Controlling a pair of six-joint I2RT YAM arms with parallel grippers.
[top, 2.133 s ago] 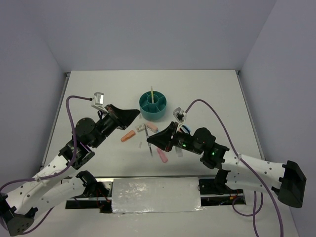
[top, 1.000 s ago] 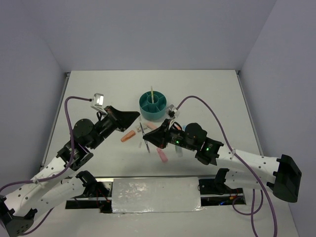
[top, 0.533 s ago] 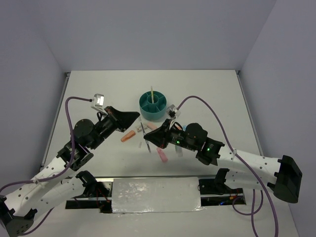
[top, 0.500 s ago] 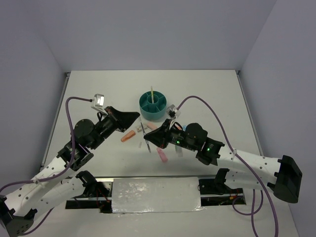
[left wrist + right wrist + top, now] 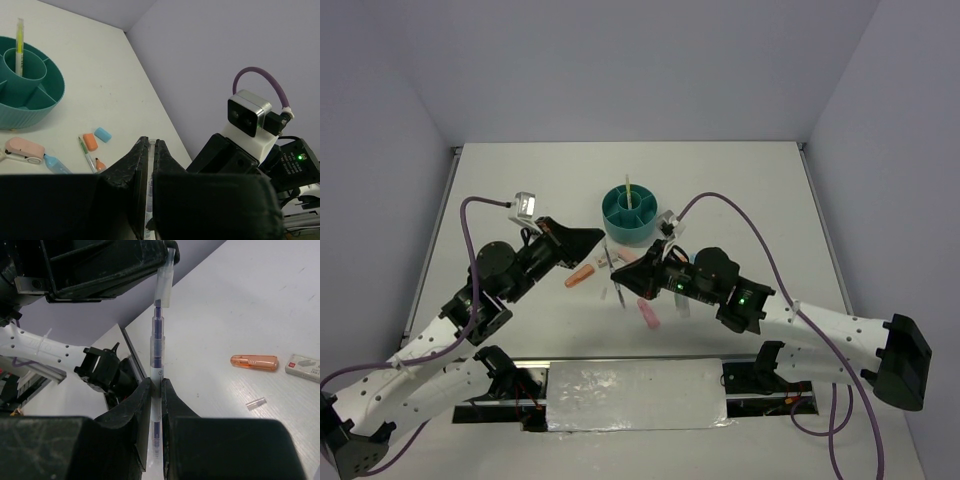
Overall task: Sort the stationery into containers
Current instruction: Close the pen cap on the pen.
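OPERATOR: Report end-effector status.

UNIT: My right gripper (image 5: 156, 383) is closed on the barrel of a pen (image 5: 157, 357), a clear-bodied one with a dark purple core. The barrel runs up out of my jaws, lifted off the table (image 5: 240, 300). My left gripper (image 5: 150, 145) is also closed, its jaws pinched on the clear cap (image 5: 164, 284) at the pen's far end. Both grippers therefore hold the same item, the left at one end and the right at the middle. I cannot tell whether the cap is seated on the tip or just off it.

OPERATOR: Location of the item?

UNIT: It is in the air between my two arms, on the near side of the teal organizer (image 5: 630, 215) and apart from it.

OPERATOR: Organizer contents?

UNIT: One yellow pen (image 5: 20, 35) stands upright in the central cup.

OPERATOR: Items on the table?

UNIT:
- Just beside the organizer wall lies a pink-and-white piece (image 5: 22, 149).
- Further out, an orange eraser (image 5: 90, 141) sits beside a blue eraser (image 5: 103, 134), with a thin green pen (image 5: 86, 152) lying next to them.
- My right wrist view shows an orange capsule-shaped piece (image 5: 254, 362), a small white box (image 5: 303, 365) and a tiny clear clip (image 5: 256, 403), all lying flat.
- A pink piece (image 5: 647, 314) lies nearest my bases.
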